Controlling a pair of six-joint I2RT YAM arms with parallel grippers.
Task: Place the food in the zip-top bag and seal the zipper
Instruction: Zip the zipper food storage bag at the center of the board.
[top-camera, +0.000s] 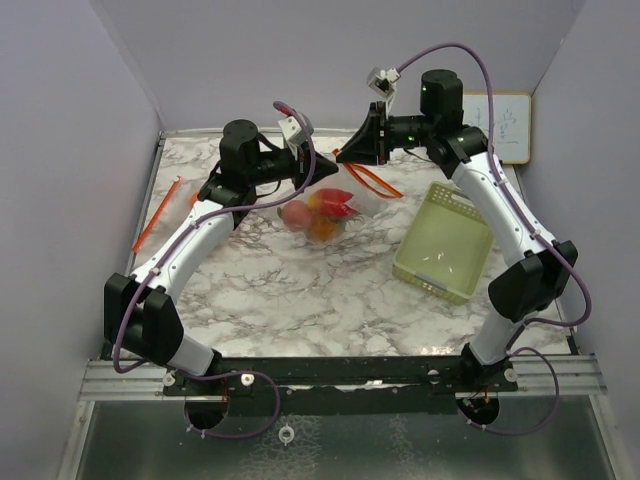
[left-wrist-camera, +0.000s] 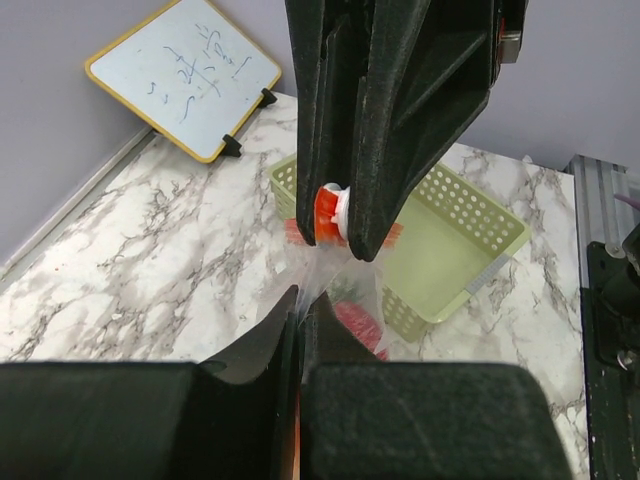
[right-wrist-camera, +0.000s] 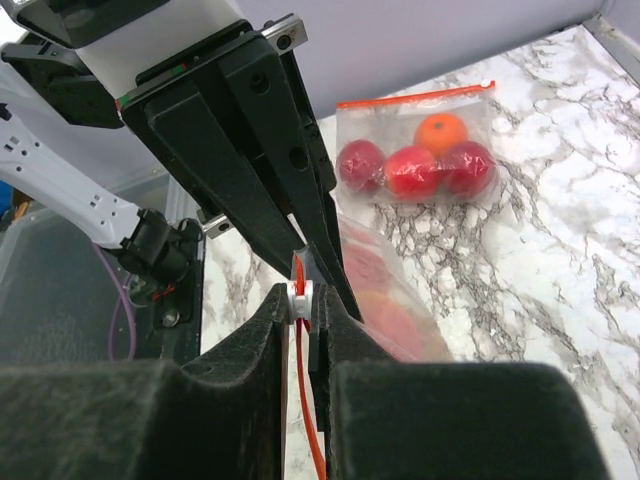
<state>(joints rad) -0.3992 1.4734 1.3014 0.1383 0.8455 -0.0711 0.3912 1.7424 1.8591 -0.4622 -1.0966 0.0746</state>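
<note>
**Both grippers pinched at the top of the bag, tip to tip**

My left gripper (left-wrist-camera: 300, 310) is closed narrow on the clear top edge of the zip-top bag (right-wrist-camera: 390, 310). My right gripper (right-wrist-camera: 299, 298) is clamped on the white slider (left-wrist-camera: 331, 214) of the orange zipper strip (right-wrist-camera: 308, 400). The two sets of fingertips almost touch (there is hardly any gap between them). The strip runs back between my right fingers. I cannot tell how much of the zipper is shut.

The food (top-camera: 322, 212) is inside this bag, bunched just below the two grippers, behind the middle of the tabletop (top-camera: 300, 290). I can see something pink, something red and something orange-yellow through the plastic. I cannot tell whether the bottom of the bag rests on the marble.

A second bag (right-wrist-camera: 415, 145) lies flat at the far left, close to the left edge. It has an orange strip along its top and holds red fruits (right-wrist-camera: 412, 172) and an orange (right-wrist-camera: 441, 132). The pale green mesh basket (top-camera: 445, 240) sits on the right, near that edge and well apart from the bag I hold. Bare marble stretches across the near middle between my two arms, from the bag to the rail (top-camera: 340, 372) where my bases are bolted.

The tabletop is white marble with grey veins. Plain lilac-grey walls (top-camera: 200, 60) close off the left, back and right sides. A small whiteboard (top-camera: 505, 125) with a yellow frame leans in the back right corner.
</note>
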